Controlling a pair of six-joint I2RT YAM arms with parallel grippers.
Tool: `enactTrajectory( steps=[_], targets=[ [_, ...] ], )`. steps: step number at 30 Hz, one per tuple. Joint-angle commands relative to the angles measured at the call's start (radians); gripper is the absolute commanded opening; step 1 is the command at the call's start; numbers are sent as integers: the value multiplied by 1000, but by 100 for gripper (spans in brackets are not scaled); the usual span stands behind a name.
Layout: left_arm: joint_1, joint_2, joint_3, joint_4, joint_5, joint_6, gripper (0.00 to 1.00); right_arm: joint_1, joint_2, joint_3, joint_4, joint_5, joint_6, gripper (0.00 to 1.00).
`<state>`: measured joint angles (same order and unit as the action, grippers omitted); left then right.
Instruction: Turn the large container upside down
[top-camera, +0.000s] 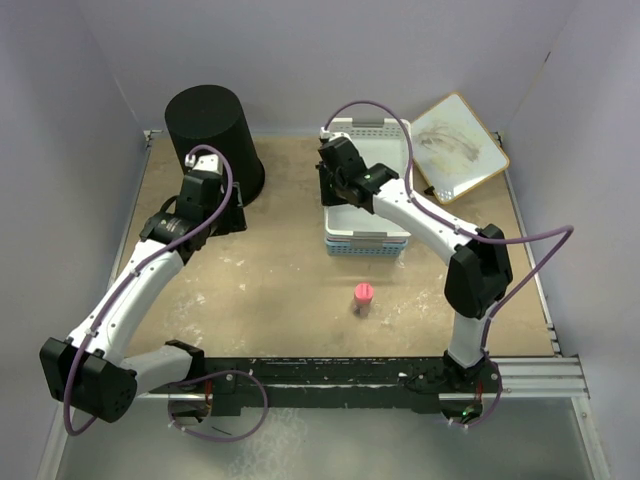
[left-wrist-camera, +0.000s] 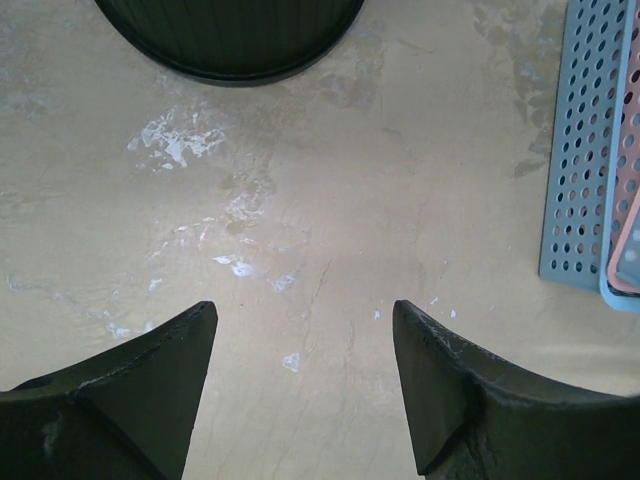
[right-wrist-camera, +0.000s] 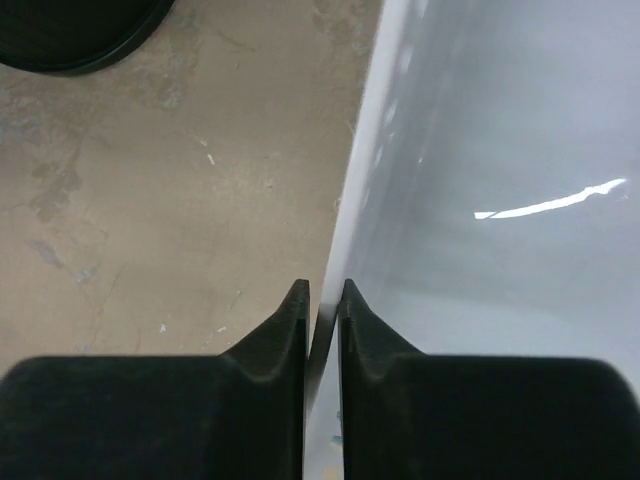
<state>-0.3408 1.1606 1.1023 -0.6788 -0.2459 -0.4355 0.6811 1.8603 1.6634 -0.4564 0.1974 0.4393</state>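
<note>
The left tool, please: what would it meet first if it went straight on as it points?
Likely the bare table, since the open left tool tilts downward; beyond that lies the large container. Depth is unclear.

The left pincer (left-wrist-camera: 302, 310) is spread wide over the scuffed tan table (left-wrist-camera: 400, 150), with nothing between its fingers. Ahead of it and slightly left, the ribbed black large container (left-wrist-camera: 230, 35) rests on the table. To the pincer's right lies a blue perforated basket (left-wrist-camera: 580, 150) with a pink basket (left-wrist-camera: 628, 190) nested inside.
</note>
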Motion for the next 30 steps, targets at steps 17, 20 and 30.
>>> enactTrajectory(
  steps=[17, 20, 30],
  targets=[
    [4, -21, -12, 43, 18, -12, 99, 0, -261, 45, 51, 98, -84, 0],
    [3, -24, -14, 49, 23, -12, 99, 1, -287, 49, 52, 100, -93, 0],
    [5, -27, 27, 26, -34, -10, 99, 1, -368, 85, 37, -112, -116, 0]
  ],
)
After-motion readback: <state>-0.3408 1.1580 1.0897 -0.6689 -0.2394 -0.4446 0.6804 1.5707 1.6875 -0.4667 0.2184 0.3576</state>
